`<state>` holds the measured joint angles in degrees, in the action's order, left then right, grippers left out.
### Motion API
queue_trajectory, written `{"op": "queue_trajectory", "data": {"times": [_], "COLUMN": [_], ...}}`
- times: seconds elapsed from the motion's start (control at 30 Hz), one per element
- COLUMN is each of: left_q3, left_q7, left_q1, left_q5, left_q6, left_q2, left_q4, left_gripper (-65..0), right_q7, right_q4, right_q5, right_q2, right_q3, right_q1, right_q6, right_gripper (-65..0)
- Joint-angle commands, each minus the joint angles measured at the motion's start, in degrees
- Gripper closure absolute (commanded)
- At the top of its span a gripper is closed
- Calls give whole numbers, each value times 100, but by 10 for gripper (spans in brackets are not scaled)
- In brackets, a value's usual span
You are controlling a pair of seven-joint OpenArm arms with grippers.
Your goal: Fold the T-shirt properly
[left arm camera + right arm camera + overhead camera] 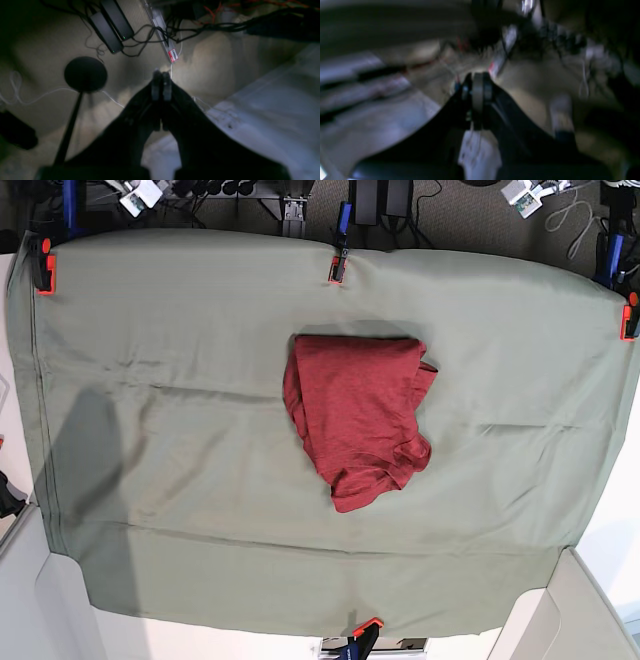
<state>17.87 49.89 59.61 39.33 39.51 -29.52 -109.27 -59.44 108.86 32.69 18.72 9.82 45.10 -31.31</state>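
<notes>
The T-shirt (357,415), dark brick-red, lies bunched in a rough heap at the middle of the sage-green table cover (180,380), with folds and a hem curling at its near end. Parts of both arms show at the top edge of the base view. In the left wrist view my left gripper (161,75) is shut and empty, its fingers pressed together, hanging over beige floor beside a pale surface. In the blurred right wrist view my right gripper (478,75) also looks shut with nothing between its fingers. The shirt shows in neither wrist view.
Orange clamps (45,275) (337,268) (628,318) (365,627) pin the cover at its edges. On the floor in the left wrist view lie black power bricks (110,26), tangled cables (155,37) and a round black stand base (85,74).
</notes>
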Motion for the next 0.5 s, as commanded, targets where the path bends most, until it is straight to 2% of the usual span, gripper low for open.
{"op": "queue_trajectory", "data": {"times": [0.0, 0.1, 0.17, 0.3, 0.47], "left_q3": [-90, -623, -1058, -1982, -3029], "left_q7": [-13, -20, -39, -35, 74], "left_q1": [55, -61, -291, -970, -1993], "left_q5": [-92, -625, -920, -1425, -1952], "left_q6": [49, 46, -153, -748, -1366], "left_q2": [-50, -85, -83, -81, -46], "left_q4": [136, 848, 1379, 2476, 3762], "left_gripper": [0, 0, 0, 0, 0], "right_q7": [48, -4, -114, -422, -446], "right_q4": [-13, -385, -680, -1419, -2647], "right_q5": [46, 13, -118, -544, -1174], "right_q2": [48, 50, 50, 52, 48], "right_q3": [17, 17, -7, -313, -1163], "right_q1": [111, 173, 92, -223, -817], "right_q6": [-11, 46, 205, 468, 896], "right_gripper": [0, 0, 0, 0, 0]}}
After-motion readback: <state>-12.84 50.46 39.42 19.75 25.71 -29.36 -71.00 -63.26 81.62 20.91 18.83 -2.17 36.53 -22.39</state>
